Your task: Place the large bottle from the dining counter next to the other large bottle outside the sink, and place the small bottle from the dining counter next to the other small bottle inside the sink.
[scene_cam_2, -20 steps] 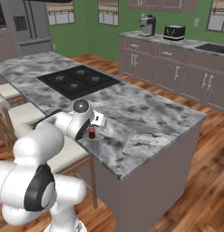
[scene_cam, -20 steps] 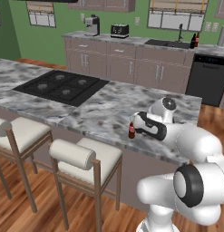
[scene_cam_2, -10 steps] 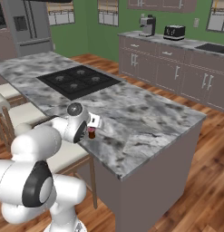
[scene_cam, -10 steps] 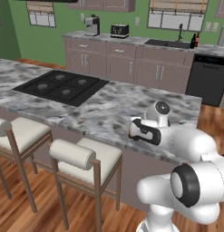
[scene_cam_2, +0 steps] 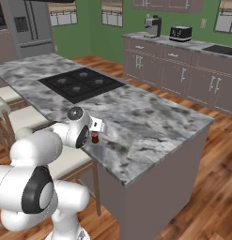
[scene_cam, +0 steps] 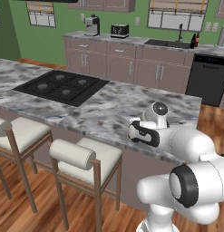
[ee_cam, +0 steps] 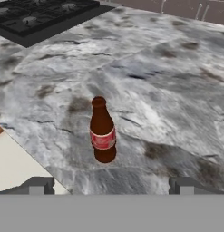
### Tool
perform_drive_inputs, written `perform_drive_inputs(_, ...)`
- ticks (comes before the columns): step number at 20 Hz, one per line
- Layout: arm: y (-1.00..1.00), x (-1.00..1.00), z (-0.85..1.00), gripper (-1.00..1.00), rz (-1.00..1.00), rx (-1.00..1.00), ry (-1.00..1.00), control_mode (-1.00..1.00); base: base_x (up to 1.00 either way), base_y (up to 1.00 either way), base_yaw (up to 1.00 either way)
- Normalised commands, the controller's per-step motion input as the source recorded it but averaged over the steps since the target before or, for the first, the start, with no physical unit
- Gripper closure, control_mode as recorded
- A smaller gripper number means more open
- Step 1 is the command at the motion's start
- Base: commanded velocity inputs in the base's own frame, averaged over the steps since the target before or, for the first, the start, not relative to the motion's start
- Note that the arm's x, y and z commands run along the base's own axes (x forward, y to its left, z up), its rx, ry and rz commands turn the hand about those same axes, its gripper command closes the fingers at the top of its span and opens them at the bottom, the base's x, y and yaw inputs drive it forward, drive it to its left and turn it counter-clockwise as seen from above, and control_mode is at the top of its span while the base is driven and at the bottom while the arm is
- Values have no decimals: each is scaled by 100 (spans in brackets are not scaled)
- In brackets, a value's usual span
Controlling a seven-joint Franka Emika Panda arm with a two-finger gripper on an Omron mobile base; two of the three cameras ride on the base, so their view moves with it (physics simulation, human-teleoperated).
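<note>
One brown bottle (ee_cam: 103,131) with a red label stands upright on the marble surface (ee_cam: 168,90), apparently near its edge; the pincer (ee_cam: 111,185) is spread wide before it, gripping nothing.

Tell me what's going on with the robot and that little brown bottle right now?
Gripper open, holding nothing. Small brown bottle upright on the marble counter, just ahead of the fingertips. Nothing between them.
</note>
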Motion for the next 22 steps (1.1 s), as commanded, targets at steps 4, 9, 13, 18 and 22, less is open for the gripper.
perform_drive_inputs(4,0,11,0,-100,0,0,0,-100,0,0,0)
perform_drive_inputs(9,3,14,-5,-100,0,0,0,-100,0,0,0)
perform_drive_inputs(13,8,15,-11,-100,0,0,0,-100,0,0,0)
perform_drive_inputs(18,6,10,-13,-100,0,0,0,-100,0,0,0)
perform_drive_inputs(22,0,11,-9,-100,0,0,0,-100,0,0,0)
